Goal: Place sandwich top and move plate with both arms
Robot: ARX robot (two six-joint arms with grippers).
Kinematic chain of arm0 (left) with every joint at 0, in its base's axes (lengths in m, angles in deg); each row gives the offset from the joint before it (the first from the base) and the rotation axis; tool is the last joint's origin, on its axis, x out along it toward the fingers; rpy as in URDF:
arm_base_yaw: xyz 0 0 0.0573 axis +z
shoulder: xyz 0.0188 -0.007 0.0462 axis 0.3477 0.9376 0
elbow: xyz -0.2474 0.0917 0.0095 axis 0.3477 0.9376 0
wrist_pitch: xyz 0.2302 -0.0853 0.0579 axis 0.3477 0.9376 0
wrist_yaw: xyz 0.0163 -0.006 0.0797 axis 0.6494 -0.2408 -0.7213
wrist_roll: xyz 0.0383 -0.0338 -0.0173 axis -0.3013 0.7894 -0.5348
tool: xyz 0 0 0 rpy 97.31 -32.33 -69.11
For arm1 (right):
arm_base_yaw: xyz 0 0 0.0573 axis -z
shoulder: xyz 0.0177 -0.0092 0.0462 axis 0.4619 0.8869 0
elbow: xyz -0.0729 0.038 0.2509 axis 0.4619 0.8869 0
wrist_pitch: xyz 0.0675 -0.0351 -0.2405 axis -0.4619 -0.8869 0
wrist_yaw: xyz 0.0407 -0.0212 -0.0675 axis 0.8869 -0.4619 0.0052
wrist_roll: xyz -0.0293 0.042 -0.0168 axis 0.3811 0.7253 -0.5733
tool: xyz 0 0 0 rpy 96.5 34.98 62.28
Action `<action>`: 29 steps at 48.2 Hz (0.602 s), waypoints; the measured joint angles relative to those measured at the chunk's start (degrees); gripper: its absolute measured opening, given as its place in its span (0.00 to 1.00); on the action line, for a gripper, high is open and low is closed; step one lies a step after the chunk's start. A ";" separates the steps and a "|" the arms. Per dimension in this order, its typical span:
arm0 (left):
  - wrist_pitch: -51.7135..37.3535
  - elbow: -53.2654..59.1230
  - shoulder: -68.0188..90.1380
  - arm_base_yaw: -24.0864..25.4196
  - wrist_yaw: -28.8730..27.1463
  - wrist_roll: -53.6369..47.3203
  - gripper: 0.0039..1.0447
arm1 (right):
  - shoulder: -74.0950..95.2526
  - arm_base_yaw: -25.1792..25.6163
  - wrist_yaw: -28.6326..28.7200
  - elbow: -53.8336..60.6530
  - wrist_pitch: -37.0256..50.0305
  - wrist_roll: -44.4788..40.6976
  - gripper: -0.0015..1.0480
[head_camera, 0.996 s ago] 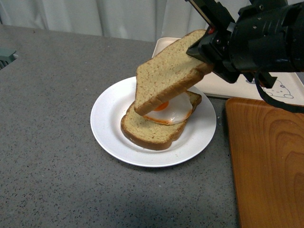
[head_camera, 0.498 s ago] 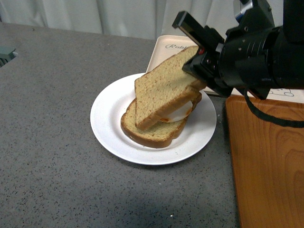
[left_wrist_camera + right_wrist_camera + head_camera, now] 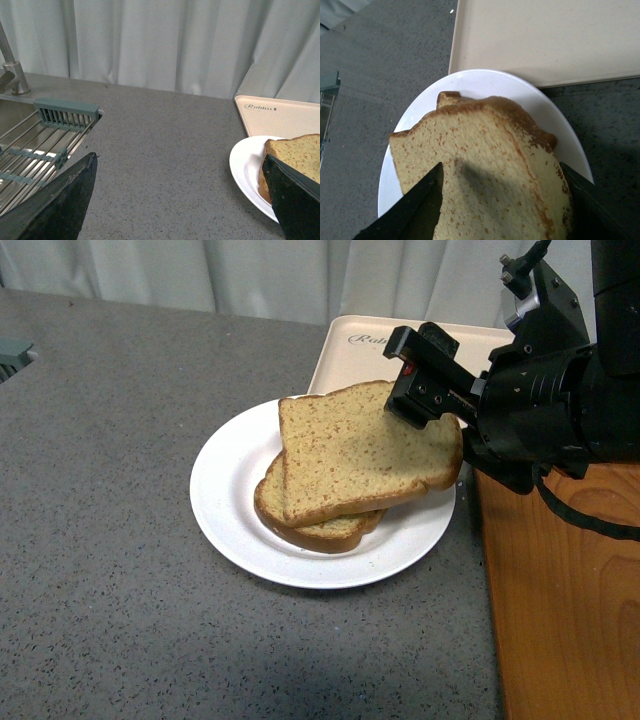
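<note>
The sandwich top [image 3: 350, 455] lies nearly flat on the lower bread slice [image 3: 300, 530] and hides the egg. Both sit on the white plate [image 3: 225, 490]. My right gripper [image 3: 425, 405] is open over the slice's right end, one finger above it. In the right wrist view the sandwich top [image 3: 485, 165] fills the gap between my right gripper's [image 3: 501, 170] spread fingers, over the plate [image 3: 485, 82]. My left gripper [image 3: 180, 157] is open and empty above the grey counter, with the plate [image 3: 245, 165] and sandwich top [image 3: 295, 152] by one finger. It does not show in the front view.
A beige tray [image 3: 365, 340] lies behind the plate. An orange wood-grain tray [image 3: 560, 590] lies to its right. A sink with a drying rack [image 3: 35, 145] and a tap [image 3: 12, 70] are at the far left. Curtains hang behind the counter.
The sandwich top came down from a steep tilt in the air to lie on the egg slice. My right gripper came down with it and opened.
</note>
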 joint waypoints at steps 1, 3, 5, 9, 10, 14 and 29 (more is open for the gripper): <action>0.00 0.00 0.00 0.00 0.00 0.00 0.94 | 0.00 0.24 -0.09 0.00 -0.09 -0.15 0.69; 0.00 0.00 0.00 0.00 0.00 0.00 0.94 | -0.02 0.94 -0.37 0.00 -0.24 -0.42 0.77; 0.00 0.00 0.00 0.00 0.00 0.00 0.94 | -0.09 1.75 -0.57 0.00 -0.52 -0.92 0.86; 0.00 0.00 0.00 0.00 0.00 0.00 0.94 | -0.24 2.86 -1.46 0.00 -0.96 -1.60 0.93; 0.00 0.00 0.00 0.00 0.02 0.00 0.94 | -0.35 3.28 -1.68 0.00 -1.14 -1.81 0.93; 0.00 0.00 0.00 0.00 0.02 0.00 0.94 | -0.90 5.49 -2.32 -0.20 -2.36 -3.48 0.91; 0.00 0.00 0.00 0.00 0.00 0.00 0.94 | -5.20 11.85 -2.34 0.46 -3.98 -10.14 0.91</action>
